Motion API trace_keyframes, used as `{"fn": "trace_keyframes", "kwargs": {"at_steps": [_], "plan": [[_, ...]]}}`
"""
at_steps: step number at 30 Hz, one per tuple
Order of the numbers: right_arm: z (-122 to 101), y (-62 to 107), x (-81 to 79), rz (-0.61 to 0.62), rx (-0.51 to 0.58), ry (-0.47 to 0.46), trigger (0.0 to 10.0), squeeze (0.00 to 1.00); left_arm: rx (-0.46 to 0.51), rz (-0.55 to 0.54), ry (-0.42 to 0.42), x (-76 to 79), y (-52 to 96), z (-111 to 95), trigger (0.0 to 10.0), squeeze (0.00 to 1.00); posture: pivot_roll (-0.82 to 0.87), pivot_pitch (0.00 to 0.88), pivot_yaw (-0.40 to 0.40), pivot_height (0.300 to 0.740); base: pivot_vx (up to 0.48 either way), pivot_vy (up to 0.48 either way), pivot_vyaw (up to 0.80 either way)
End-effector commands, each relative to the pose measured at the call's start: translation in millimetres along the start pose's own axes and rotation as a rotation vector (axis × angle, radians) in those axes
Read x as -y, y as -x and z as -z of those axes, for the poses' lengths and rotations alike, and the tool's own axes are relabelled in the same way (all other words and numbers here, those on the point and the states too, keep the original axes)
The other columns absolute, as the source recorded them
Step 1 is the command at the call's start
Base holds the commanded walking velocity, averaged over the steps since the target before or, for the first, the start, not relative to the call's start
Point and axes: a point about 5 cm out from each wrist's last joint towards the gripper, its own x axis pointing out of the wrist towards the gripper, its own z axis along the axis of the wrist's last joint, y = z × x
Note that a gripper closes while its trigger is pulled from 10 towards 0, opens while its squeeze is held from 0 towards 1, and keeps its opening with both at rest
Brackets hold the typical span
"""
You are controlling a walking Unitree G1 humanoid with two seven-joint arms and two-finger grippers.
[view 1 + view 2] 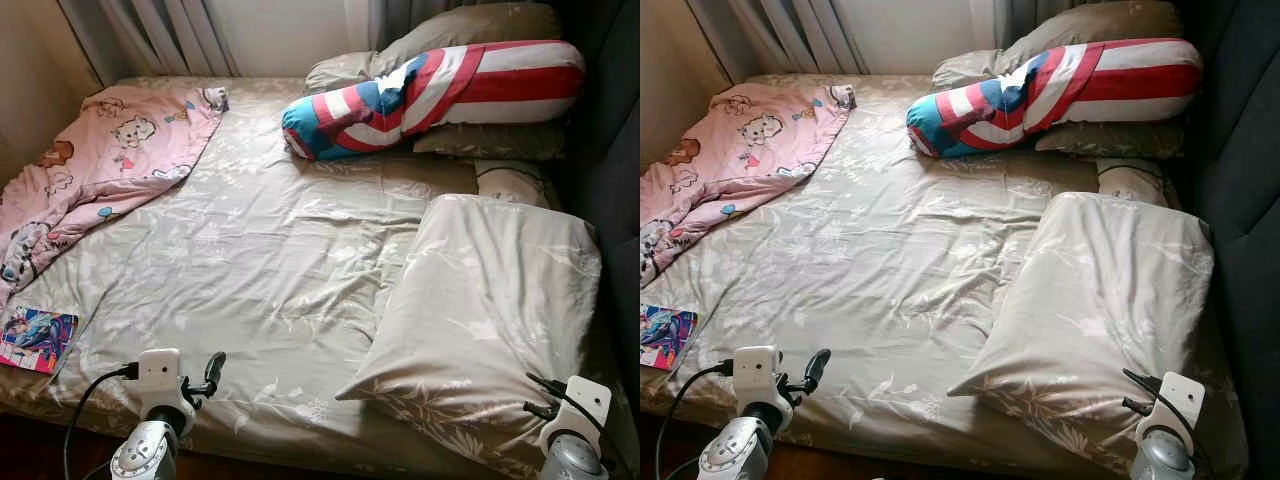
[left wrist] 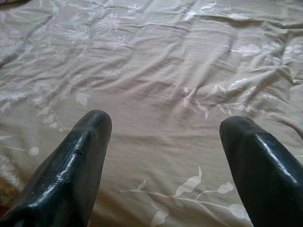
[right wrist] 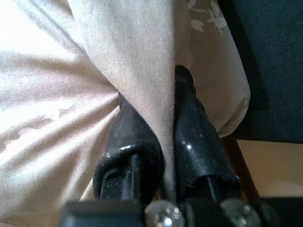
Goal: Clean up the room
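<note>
Beige pillow [image 1: 490, 300] fabric sits clamped in the right gripper [image 3: 163, 137] jaws; left gripper [image 2: 165, 137] gapes. That thin pinch probably slips when lifted.

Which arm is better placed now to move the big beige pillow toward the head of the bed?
The right: its end effector is already shut on the pillow edge. The left end effector is open above the sheet.
</note>
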Motion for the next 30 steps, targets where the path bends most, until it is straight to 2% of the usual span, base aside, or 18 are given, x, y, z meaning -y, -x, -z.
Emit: {"fn": "trace_keyframes", "kwargs": {"at_steps": [1, 7, 8, 9, 10, 11, 12, 23, 30], "plan": [[-5, -1.1, 7.6, 0.039, 0.023, -0.020, 0.0, 0.00, -0.027, -0.025, -0.005, -7.9, 4.5, 6, 10.0, 0.00, -0.07, 0.106, 0.039, 0.740, 0.000, 0.000, 0.00], [-5, -1.1, 7.6, 0.039, 0.023, -0.020, 0.0, 0.00, -0.027, -0.025, -0.005, -7.9, 4.5, 6, 10.0, 0.00, -0.07, 0.106, 0.039, 0.740, 0.000, 0.000, 0.00], [-12, -3.2, 15.6, 0.071, 0.043, -0.026, 0.0, 0.00, -0.022, -0.026, -0.007, -8.0, 1.7, 8, 10.0, 0.00, -0.08, 0.099, 0.044, 0.740, 0.000, 0.000, 0.00], [-42, -7.9, 71.6, 0.270, 0.113, -0.045, 0.0, 0.00, -0.024, -0.031, -0.018, -13.0, -0.2, 8, 10.0, 0.00, -0.08, 0.097, 0.089, 0.740, 0.000, 0.000, 0.00], [-66, -5.2, 111.4, 0.411, 0.167, -0.063, 0.0, 0.00, -0.025, -0.036, -0.027, -16.9, -1.3, 8, 10.0, 0.00, -0.08, 0.097, 0.089, 0.740, 0.000, 0.000, 0.00], [-81, -0.7, 137.0, 0.503, 0.203, -0.077, 0.0, 0.00, -0.027, -0.038, -0.033, -19.7, -1.7, 8, 10.0, 0.00, -0.07, 0.103, 0.090, 0.740, 0.000, 0.000, 0.00], [-89, 2.3, 149.2, 0.546, 0.219, -0.084, 0.0, 0.00, -0.029, -0.039, -0.035, -21.0, -1.7, 7, 10.0, 0.00, -0.07, 0.103, 0.090, 0.740, 0.000, 0.000, 0.00], [-77, 3.2, 151.8, 0.556, 0.182, -0.078, 0.0, 0.00, -0.030, -0.031, -0.054, -27.1, 2.6, 9, 10.0, 0.00, -0.06, 0.135, 0.107, 0.740, 0.000, 0.000, 0.00], [-66, 2.0, 146.5, 0.534, 0.136, -0.067, 0.0, 0.00, -0.030, -0.028, -0.060, -27.8, 2.3, 8, 10.0, 0.00, -0.06, 0.139, 0.111, 0.740, 0.000, 0.000, 0.00]]}}
